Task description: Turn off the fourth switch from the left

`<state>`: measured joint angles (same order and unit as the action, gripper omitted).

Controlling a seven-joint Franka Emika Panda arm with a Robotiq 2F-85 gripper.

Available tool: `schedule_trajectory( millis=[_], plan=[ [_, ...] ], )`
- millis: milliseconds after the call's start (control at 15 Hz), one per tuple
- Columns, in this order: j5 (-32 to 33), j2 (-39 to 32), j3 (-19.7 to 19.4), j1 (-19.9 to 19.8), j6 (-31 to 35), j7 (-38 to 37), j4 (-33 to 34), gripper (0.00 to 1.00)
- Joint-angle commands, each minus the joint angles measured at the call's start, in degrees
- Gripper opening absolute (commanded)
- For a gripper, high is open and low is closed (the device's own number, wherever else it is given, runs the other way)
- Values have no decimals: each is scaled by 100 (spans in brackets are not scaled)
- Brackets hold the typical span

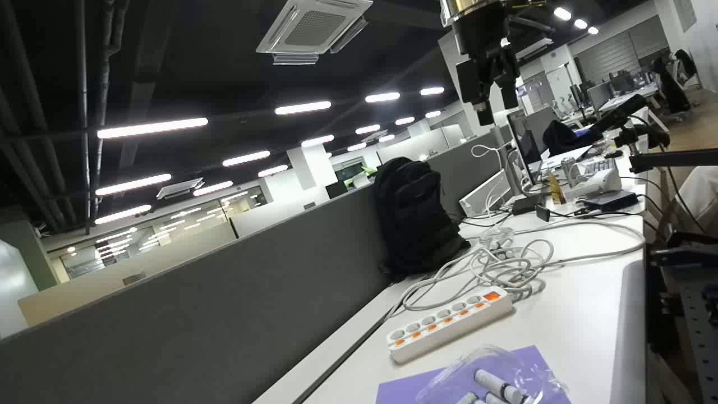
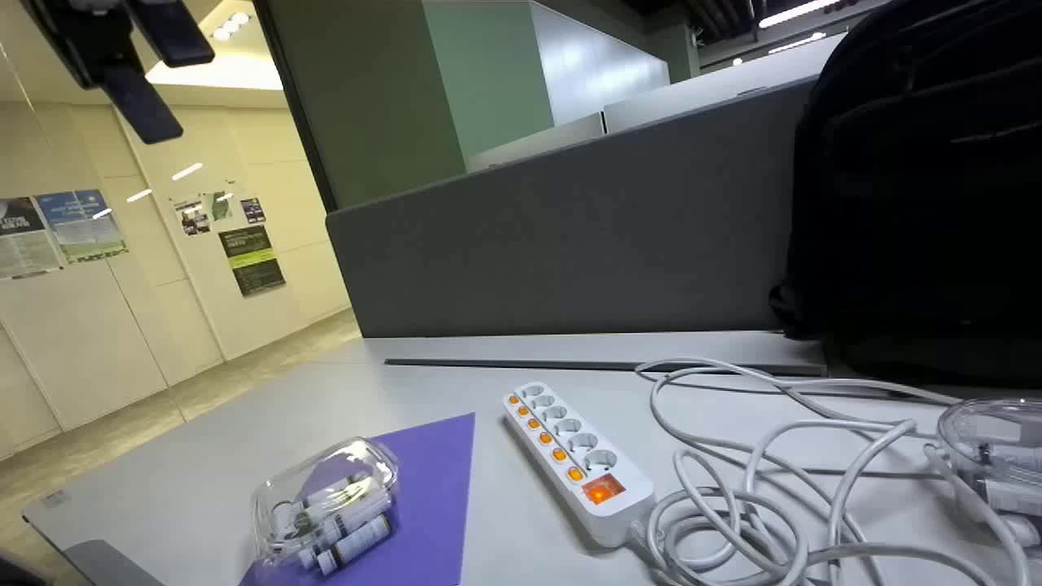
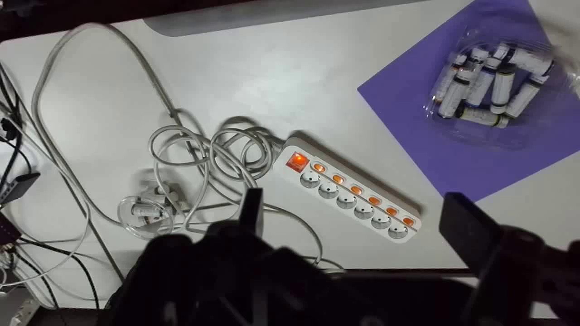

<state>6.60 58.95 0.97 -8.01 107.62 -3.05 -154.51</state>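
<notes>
In an exterior view, the black two-fingered claw [image 2: 173, 96] hangs spread, gripping nothing. Below and rightward on the white table [image 2: 505, 521], orange oval switches [image 2: 545, 438] line a white plastic power strip [image 2: 574, 454], long axis running far left to near right.

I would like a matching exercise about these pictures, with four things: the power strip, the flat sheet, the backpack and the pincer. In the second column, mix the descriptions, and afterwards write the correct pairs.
Things
1. Power strip
2. Flat sheet
3. Backpack
4. Pincer

Descriptions
A. Black, beside the dark grey partition
B. Open, held above the desk
C. White, with a row of orange switches
D. Purple, under a clear plastic container

Pairs: 1-C, 2-D, 3-A, 4-B
</notes>
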Motion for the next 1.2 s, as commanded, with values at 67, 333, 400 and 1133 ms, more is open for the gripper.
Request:
schedule_trajectory(
  millis=[67, 333, 400, 1133],
  plan=[
    [59, -8, -56, 83, -21, -60, 18, 100],
    [59, -8, -56, 83, -21, -60, 18, 100],
    [59, -8, -56, 83, -21, -60, 18, 100],
    [472, -997, 131, -330, 1176, -649, 101, 100]
  ],
)
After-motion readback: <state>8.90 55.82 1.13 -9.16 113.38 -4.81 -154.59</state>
